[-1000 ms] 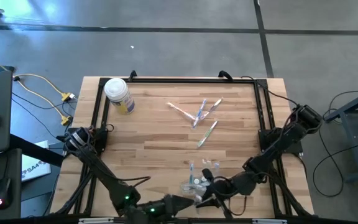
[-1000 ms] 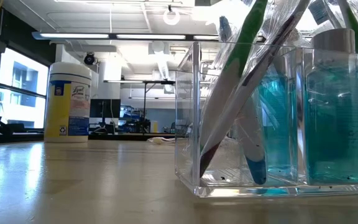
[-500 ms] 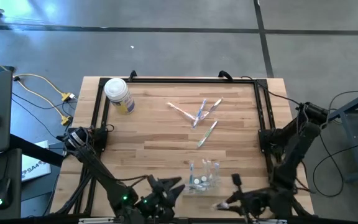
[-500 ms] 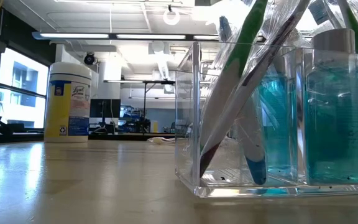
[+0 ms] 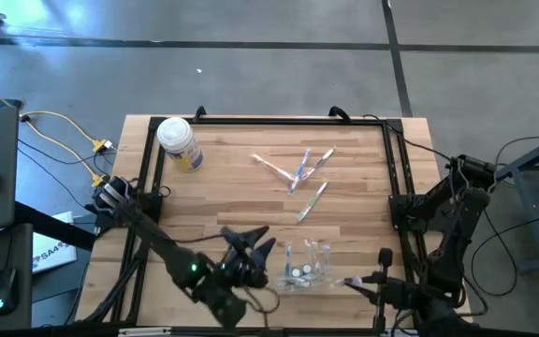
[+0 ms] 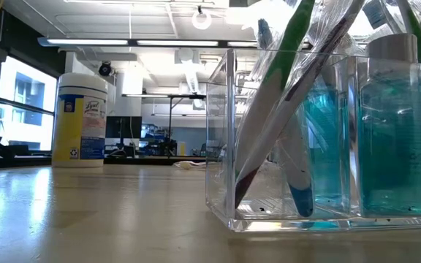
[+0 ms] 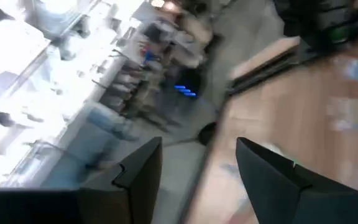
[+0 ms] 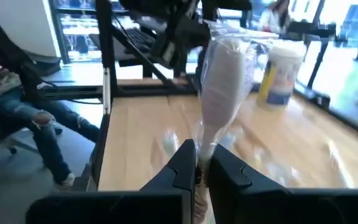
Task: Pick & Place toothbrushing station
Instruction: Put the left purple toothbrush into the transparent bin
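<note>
The clear plastic holder stands near the table's near edge; the low view shows the holder close up, with toothbrushes leaning in it beside blue bottles. Several loose toothbrushes lie on the table's middle. My right gripper hovers right of the holder, shut on a wrapped toothbrush. My left gripper stands open left of the holder, and the left wrist view shows nothing in this gripper. My right gripper pinches the wrapped toothbrush between its two fingers by its lower end. The fingers come about level from the table's right side and lie along the toothbrush. It sticks out ahead of them toward the holder, clear of the table.
A white-lidded jar with a yellow label stands at the far left, also seen in the low view. A black frame runs along the table's left, far and right edges. Bare wood lies between the jar and the holder.
My right gripper, still shut on the toothbrush, has swung away from the holder toward the table's right edge and turned. My left gripper has moved from the near edge toward the far edge, beside the holder, rolling as it went. The holder and loose toothbrushes stayed put.
</note>
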`<state>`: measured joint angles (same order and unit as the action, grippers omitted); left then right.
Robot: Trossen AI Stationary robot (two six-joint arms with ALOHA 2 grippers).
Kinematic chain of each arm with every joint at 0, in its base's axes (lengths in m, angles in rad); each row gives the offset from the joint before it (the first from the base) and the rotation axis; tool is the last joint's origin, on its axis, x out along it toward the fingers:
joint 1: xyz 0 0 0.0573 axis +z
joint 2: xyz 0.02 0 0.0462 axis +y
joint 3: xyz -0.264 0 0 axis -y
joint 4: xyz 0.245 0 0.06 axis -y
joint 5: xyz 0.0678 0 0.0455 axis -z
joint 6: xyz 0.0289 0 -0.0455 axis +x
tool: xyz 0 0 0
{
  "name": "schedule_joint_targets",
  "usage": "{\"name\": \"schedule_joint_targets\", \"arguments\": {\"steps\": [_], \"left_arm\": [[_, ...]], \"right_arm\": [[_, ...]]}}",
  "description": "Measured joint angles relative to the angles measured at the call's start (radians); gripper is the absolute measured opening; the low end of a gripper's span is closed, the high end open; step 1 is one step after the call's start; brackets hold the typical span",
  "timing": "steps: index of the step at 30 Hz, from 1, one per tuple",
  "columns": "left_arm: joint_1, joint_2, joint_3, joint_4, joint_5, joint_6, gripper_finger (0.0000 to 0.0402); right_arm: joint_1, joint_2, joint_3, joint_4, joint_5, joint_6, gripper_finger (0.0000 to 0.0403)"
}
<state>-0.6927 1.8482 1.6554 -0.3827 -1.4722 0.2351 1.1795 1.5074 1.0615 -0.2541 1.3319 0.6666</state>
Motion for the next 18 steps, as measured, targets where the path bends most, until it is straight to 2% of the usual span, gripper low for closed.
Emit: {"name": "schedule_joint_targets", "arguments": {"steps": [3, 5, 7, 9, 12, 18], "left_arm": [[0.051, -0.059, 0.0, -0.339, 0.257, -0.381, 0.0184], [0.092, -0.095, 0.0, -0.535, 0.388, -0.583, 0.0171], [0.131, -0.118, 0.0, -0.696, 0.451, -0.761, 0.0158], [0.158, -0.124, 0.0, -0.815, 0.464, -0.902, 0.0147], [0.182, -0.125, 0.0, -0.908, 0.505, -0.989, 0.0135], [0.189, -0.113, 0.0, -0.911, 0.563, -1.002, 0.0129]], "right_arm": [[-0.014, 0.013, 0.0, -0.139, 0.008, 0.171, 0.0013], [-0.028, 0.028, 0.0, -0.198, 0.02, 0.235, 0.0013], [-0.048, 0.035, 0.0, -0.213, 0.023, 0.257, 0.0013], [-0.072, 0.04, 0.0, -0.212, 0.013, 0.256, 0.0013], [-0.111, 0.056, 0.0, -0.202, -0.033, 0.272, 0.0013], [-0.172, 0.121, 0.0, -0.168, -0.081, 0.336, 0.0013]]}}
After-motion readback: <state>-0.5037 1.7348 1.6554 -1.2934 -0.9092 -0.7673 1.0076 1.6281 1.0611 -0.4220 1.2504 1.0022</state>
